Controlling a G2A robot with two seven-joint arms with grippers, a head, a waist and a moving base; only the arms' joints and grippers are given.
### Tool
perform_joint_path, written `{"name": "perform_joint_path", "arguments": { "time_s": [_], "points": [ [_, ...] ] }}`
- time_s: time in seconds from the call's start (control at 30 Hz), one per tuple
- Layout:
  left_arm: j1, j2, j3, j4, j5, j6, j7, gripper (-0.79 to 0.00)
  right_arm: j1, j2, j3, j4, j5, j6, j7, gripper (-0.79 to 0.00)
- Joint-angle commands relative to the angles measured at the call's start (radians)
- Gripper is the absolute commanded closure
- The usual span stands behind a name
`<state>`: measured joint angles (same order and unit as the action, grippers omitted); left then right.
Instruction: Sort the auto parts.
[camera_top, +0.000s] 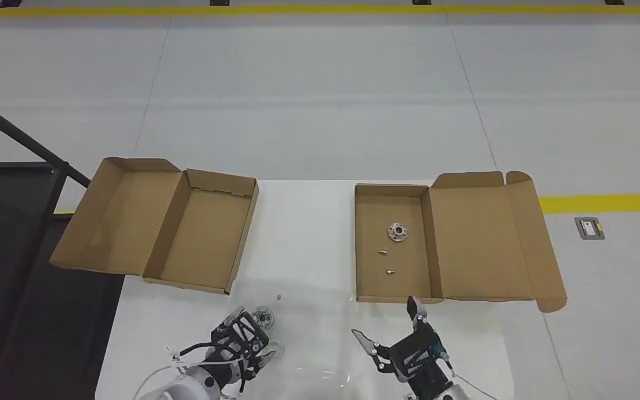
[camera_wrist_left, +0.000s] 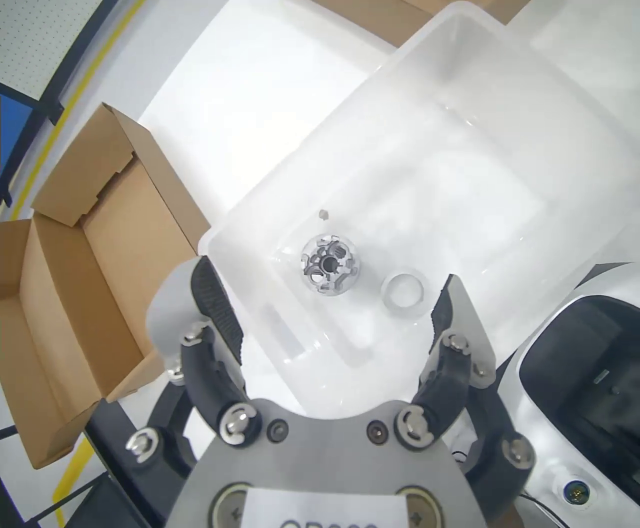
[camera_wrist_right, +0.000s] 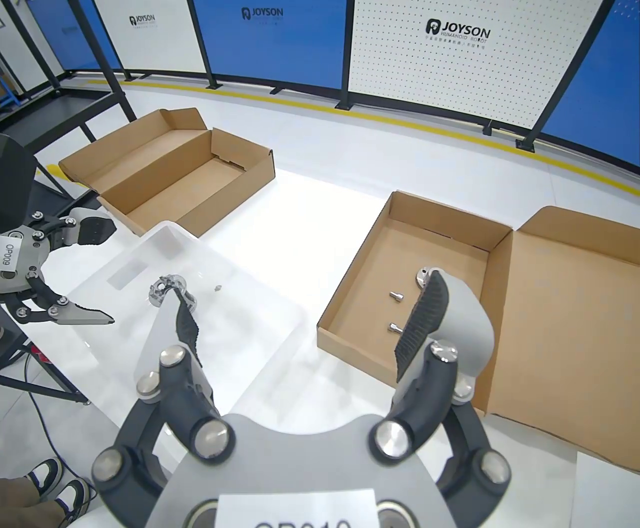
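Silver slotted metal hub (camera_wrist_left: 327, 270) in clear plastic bin (camera_wrist_left: 305, 145), just beside a white plastic ring (camera_wrist_left: 402, 292). Left hand (camera_wrist_left: 328, 287) hovers over the hub, fingers released. Right hand (camera_wrist_right: 305, 290), likewise released, is at the hub's 4 o'clock. Brown cardboard box (camera_top: 357, 240) at 1 o'clock on the white surface (camera_top: 300, 220) holds a flanged metal disc (camera_top: 397, 232) and two screws (camera_top: 385, 252).

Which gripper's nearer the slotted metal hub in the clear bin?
Left. Left gripper hangs open over the hub in the bin; right gripper sits off to the side, nearer the cardboard box holding screws.

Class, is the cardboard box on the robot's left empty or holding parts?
Empty: the left box has a bare cardboard floor in the top and right wrist views.
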<state>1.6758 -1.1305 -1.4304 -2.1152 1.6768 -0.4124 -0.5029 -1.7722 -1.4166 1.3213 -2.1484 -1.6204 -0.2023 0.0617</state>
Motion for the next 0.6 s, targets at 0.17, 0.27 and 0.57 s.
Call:
{"name": "perform_joint_path", "arguments": {
  "time_s": [0.17,0.27,0.57],
  "points": [
    [-0.176,-0.027,0.138,0.094,-0.030,0.103,-0.276,-0.785,0.000,0.000,0.000,0.000,0.000,0.000,0.000,-0.785],
    [-0.257,-0.040,0.183,0.151,-0.070,0.134,-0.359,-0.785,0.000,0.000,0.000,0.000,0.000,0.000,0.000,-0.785],
    [-0.446,-0.070,0.259,0.311,-0.201,0.173,-0.545,-0.785,0.000,0.000,0.000,0.000,0.000,0.000,0.000,-0.785]
  ]
}}
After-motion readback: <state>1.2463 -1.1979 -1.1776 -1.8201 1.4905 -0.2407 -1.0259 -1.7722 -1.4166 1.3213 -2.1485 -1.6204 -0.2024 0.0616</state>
